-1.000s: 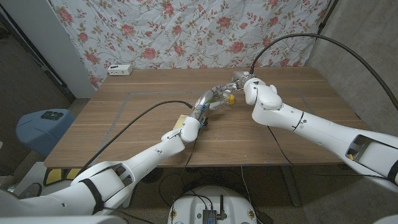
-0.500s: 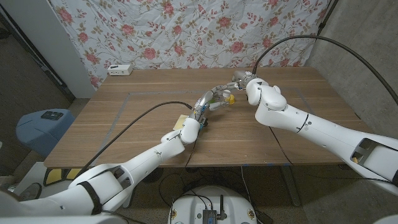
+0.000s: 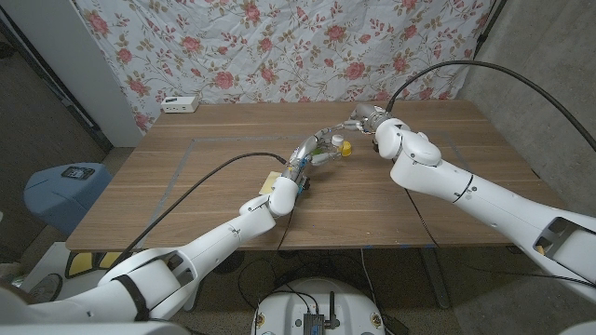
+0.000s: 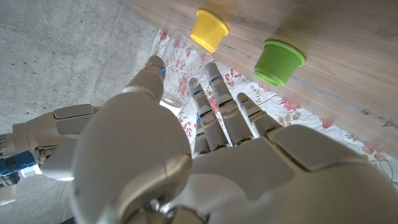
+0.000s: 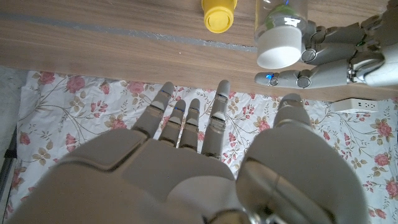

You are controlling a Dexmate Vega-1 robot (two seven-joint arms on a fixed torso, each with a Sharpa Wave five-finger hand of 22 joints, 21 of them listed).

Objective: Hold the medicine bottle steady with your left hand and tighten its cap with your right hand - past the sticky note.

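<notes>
Yellow cup (image 5: pixel 219 15) beside held medicine bottle (image 5: pixel 280 28), green cup (image 4: pixel 278 61) near

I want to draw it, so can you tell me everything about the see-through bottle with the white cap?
The clear plastic medicine bottle has a round white cap on top and a green cup showing through from behind. It stands upright on the wooden table, next to a small yellow cup. The robot's left hand grips it from one side. The right hand is open and not touching it.
</notes>
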